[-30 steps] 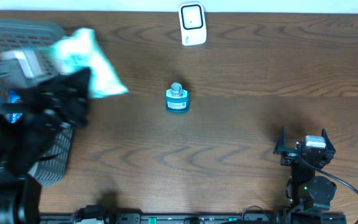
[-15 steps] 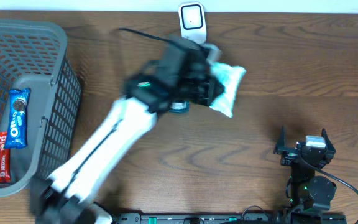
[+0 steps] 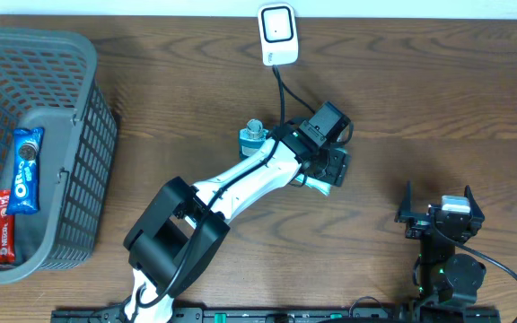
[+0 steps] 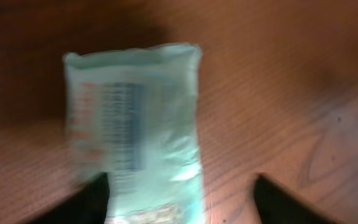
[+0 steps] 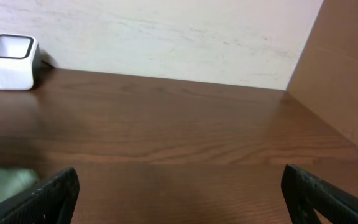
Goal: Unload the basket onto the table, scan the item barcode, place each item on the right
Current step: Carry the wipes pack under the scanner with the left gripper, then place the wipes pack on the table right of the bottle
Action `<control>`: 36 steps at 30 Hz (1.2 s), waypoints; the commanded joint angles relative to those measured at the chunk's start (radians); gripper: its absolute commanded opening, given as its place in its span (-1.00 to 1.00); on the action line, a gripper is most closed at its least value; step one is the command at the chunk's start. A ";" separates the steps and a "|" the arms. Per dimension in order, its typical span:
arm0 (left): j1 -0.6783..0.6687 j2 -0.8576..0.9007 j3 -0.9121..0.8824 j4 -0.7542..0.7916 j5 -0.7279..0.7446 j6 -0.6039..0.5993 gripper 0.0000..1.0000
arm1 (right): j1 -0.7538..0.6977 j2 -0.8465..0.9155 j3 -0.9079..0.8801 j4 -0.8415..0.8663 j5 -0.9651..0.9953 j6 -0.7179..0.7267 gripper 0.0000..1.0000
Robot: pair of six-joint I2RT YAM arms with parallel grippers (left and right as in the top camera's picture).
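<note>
The item, a pale green packet (image 4: 135, 124), lies flat on the brown table with a blurred barcode (image 4: 126, 124) facing up in the left wrist view. My left gripper (image 4: 182, 205) hangs over its near end, open, with the packet beside the left finger (image 4: 86, 202) and the right finger well clear. From overhead the left gripper (image 3: 328, 166) covers the packet (image 3: 316, 183) except for a pale edge. The white scanner (image 3: 277, 34) stands at the table's far edge. My right gripper (image 3: 438, 208) stands open and empty at the front right.
A small blue jar (image 3: 254, 140) stands just left of the left arm. A grey mesh basket (image 3: 97, 117) at the far left holds a blue Oreo pack (image 3: 25, 170) and a red bar (image 3: 4, 224). The right wrist view shows the scanner (image 5: 8, 55) and a cardboard wall (image 5: 347, 81).
My left arm swung the packet from over the basket to the table's middle, below the scanner, and its jaws have opened. The right arm has not moved.
</note>
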 commanded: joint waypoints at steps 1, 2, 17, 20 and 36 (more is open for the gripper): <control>0.002 -0.014 0.008 0.022 -0.061 0.013 0.78 | 0.009 -0.005 -0.002 -0.002 0.005 0.007 0.98; 0.002 -0.019 0.009 0.025 -0.061 0.013 0.79 | 0.009 -0.005 -0.002 -0.002 0.005 0.007 0.99; 0.002 -0.034 0.009 0.031 -0.267 0.018 -0.85 | 0.009 -0.005 -0.002 -0.002 0.005 0.006 0.99; 0.002 -0.010 0.009 0.032 -0.282 0.042 -0.85 | 0.009 -0.005 -0.002 -0.002 0.005 0.007 0.99; -0.002 0.193 0.010 0.039 -0.142 0.048 -0.86 | 0.009 -0.005 -0.002 -0.002 0.005 0.006 0.98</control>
